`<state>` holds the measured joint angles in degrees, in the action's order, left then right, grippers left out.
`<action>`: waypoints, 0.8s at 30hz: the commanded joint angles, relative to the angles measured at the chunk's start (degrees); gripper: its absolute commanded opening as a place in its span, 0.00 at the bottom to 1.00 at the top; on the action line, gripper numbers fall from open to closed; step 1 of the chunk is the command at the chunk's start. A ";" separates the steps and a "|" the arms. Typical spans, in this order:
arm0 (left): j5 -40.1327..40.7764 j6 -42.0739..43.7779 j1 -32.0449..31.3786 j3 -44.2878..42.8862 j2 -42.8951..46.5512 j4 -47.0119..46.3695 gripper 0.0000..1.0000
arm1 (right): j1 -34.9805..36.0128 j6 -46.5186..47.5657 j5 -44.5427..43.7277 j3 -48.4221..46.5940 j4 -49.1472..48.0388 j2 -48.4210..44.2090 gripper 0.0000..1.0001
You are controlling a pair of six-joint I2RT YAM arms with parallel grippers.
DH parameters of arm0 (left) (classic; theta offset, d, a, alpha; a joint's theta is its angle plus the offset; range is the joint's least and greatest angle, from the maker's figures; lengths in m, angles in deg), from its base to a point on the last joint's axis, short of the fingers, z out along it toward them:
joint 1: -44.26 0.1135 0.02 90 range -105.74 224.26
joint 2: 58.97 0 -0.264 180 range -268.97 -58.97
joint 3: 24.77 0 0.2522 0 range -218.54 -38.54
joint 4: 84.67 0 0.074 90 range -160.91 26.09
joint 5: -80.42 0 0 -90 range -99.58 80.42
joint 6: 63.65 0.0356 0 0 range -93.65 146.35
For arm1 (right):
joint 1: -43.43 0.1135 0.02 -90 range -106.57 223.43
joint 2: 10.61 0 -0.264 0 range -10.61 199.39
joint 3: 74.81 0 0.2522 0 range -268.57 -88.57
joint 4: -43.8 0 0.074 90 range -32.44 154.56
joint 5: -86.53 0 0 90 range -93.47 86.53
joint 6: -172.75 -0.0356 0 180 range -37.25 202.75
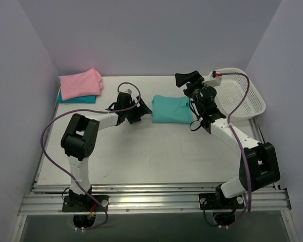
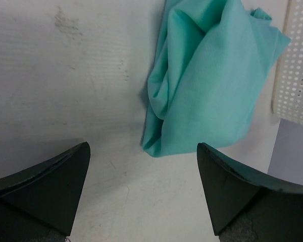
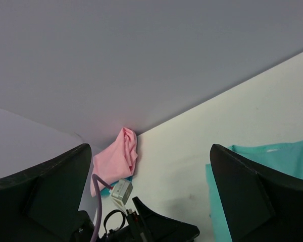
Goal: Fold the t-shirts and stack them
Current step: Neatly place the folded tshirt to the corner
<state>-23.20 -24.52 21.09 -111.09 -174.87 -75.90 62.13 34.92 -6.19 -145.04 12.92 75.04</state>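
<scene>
Overhead, teal-blue shirt (image 1: 78, 99) under pink shirt (image 1: 81, 83), left wrist sees teal-green shirt (image 2: 212, 75).

You have the teal-green t-shirt (image 1: 171, 109) lying flat on the table (image 1: 141, 151), toward the far side and just right of the middle. It is folded into a rough rectangle with soft creases and one rumpled edge, and its cloth is plain. Well apart from it, in the far left corner, your pink t-shirt (image 1: 81, 83) sits folded on top of the darker teal-blue t-shirt (image 1: 78, 99). The pink one is loosely folded, slightly bunched at its right end. It covers most of the shirt beneath, so you see only a strip of teal-blue along the near edge.
</scene>
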 commanded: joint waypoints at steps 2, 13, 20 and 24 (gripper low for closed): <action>2.38 -2.73 -2.22 1.97 1.03 -7.48 0.95 | 0.29 2.30 -4.57 3.29 3.76 -5.92 1.00; 5.62 -4.23 -4.15 0.14 -5.56 -10.04 0.96 | 0.29 2.92 -6.24 7.25 6.14 -15.41 1.00; 9.23 -3.62 -5.56 -9.08 -10.40 -1.61 0.98 | 0.20 3.27 -6.33 7.69 8.34 -20.25 1.00; 10.11 -3.27 -7.14 -15.24 -13.82 3.40 0.99 | 0.11 3.97 -7.21 7.86 9.75 -24.20 1.00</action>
<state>-15.60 -28.74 15.38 -123.11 -185.49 -80.51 62.50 37.39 -11.35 -137.13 22.91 55.04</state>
